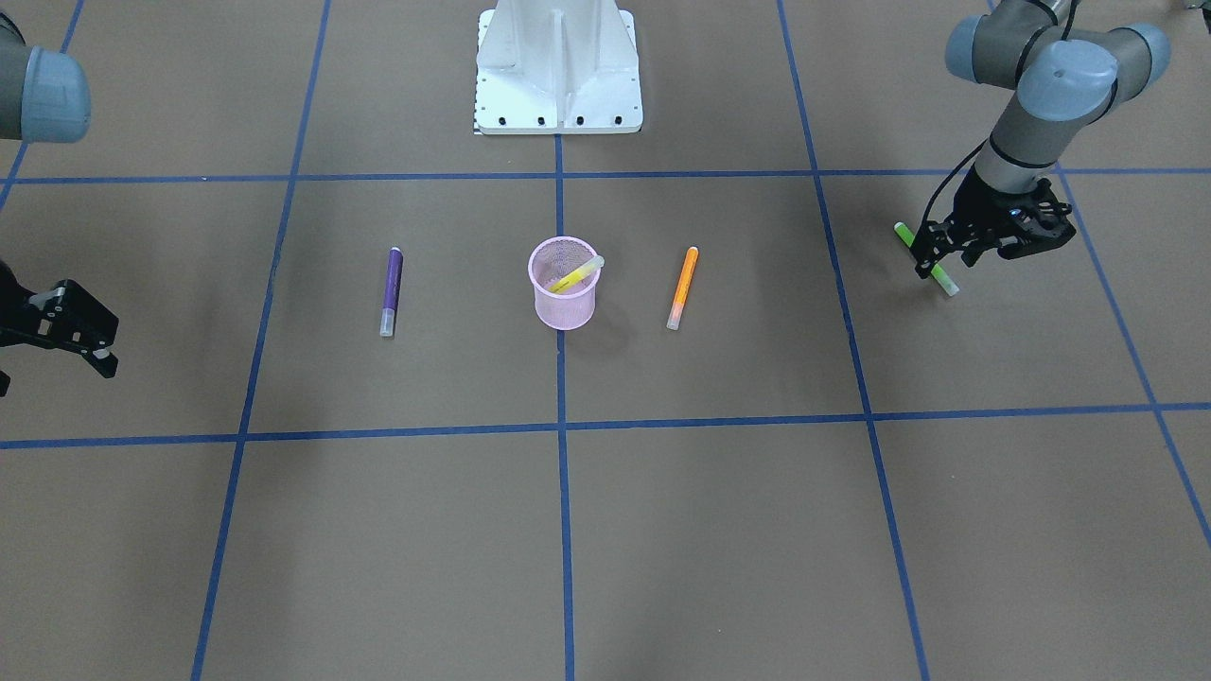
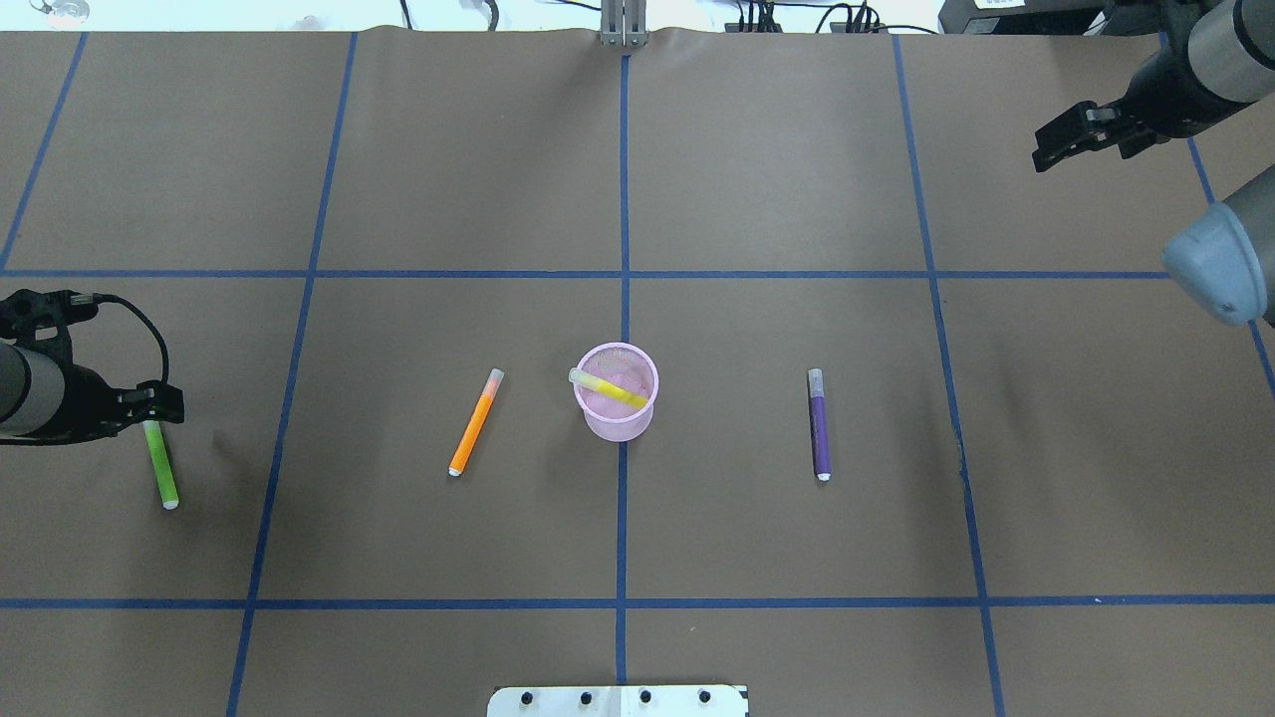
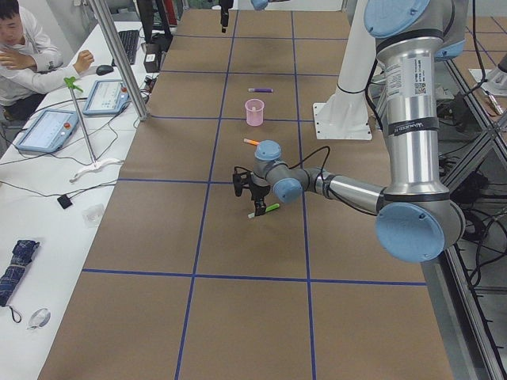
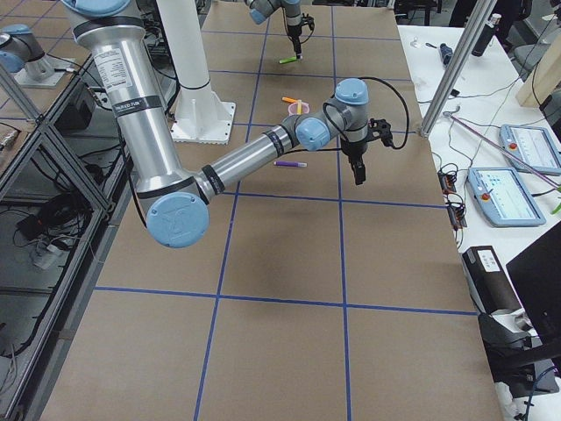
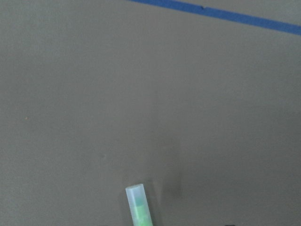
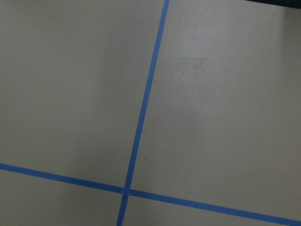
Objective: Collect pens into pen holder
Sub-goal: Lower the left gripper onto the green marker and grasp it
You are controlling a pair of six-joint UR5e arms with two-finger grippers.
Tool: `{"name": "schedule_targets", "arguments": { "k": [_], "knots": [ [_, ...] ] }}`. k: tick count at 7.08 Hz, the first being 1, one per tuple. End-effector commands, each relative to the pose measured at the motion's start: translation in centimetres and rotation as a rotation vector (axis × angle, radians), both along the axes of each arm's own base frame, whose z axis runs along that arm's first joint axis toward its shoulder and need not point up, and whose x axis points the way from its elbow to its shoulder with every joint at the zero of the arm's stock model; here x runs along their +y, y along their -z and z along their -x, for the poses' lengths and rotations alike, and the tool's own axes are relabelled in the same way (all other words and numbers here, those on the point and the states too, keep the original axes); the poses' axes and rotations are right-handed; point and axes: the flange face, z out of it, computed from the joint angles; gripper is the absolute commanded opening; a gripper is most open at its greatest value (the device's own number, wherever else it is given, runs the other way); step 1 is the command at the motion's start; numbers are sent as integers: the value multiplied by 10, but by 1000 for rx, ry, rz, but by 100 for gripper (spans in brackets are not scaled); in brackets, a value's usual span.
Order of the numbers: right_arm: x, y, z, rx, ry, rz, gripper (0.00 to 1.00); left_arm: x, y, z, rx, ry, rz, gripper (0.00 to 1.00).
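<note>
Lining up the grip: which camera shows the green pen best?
Exterior front-facing: both ends of the green pen stick out either side of the left gripper open above it. Overhead shows only the part past the gripper, the left wrist view just its capped tip, and the side views show it small.

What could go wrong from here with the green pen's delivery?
The yellow pen leans across the cup mouth, so the green pen may strike it and bounce out. The orange pen lies on the route; a low carry could sweep it. A rim knock might tip the cup.
</note>
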Motion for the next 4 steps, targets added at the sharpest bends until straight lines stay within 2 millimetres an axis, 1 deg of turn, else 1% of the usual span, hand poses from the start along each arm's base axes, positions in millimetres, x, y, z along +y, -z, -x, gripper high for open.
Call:
{"name": "schedule_targets", "arguments": {
  "k": [1,2,4],
  "knots": [
    [0,-1,0,2,-2,0,100,3,-6,-5,-14,-3,7,45],
    [0,-2,-1,3,-2,2,100,5,-7,-8,-14,-9,7,42],
    [0,-2,-1,4,-2,1,100,5,-10,-8,-19,-12,10,41]
  ]
}}
